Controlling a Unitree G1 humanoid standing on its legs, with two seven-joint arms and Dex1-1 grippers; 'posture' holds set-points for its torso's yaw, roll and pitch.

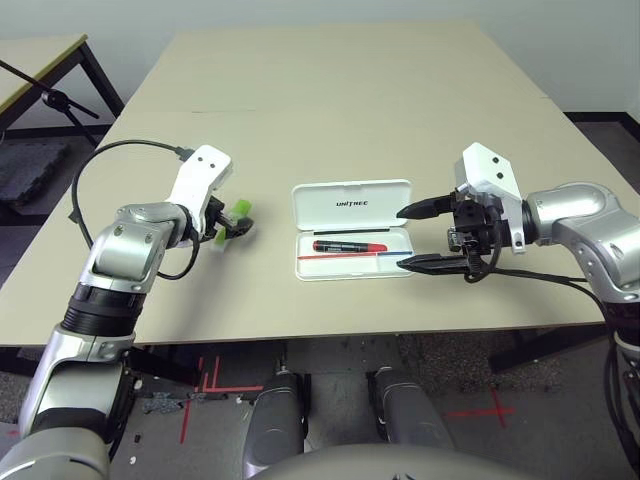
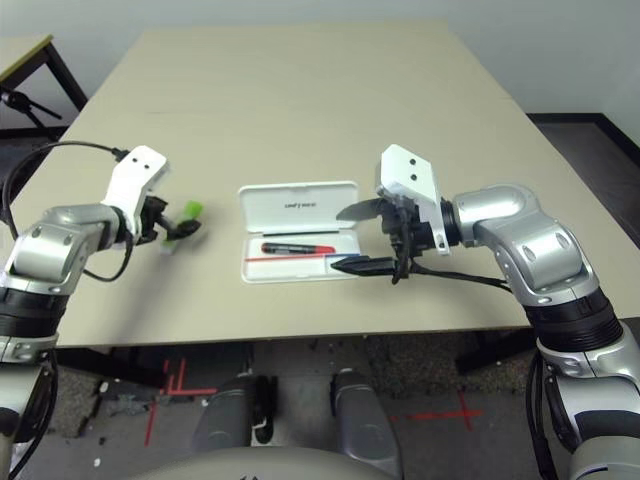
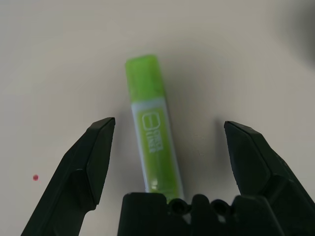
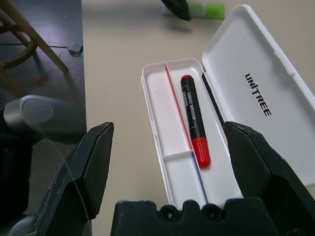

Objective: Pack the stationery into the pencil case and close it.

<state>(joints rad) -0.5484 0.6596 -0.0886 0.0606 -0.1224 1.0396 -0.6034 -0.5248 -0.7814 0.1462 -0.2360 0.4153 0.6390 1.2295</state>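
Left gripper (image 3: 167,162) released, straddling translucent lime-green plastic highlighter (image 3: 150,142) on matte beige bench (image 1: 330,100). Right gripper (image 1: 418,238) released beside glossy white hinged pencil case (image 1: 352,200) holding cylindrical red marker (image 1: 350,246).

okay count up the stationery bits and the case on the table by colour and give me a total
Lime-green: 1, the lime-green plastic highlighter lying on the table between the open left gripper's fingers.
Red and black: 1, the red marker with black barrel lying inside the case.
White: 1, the flat white hinged plastic pencil case, lid open.
Total: 3.
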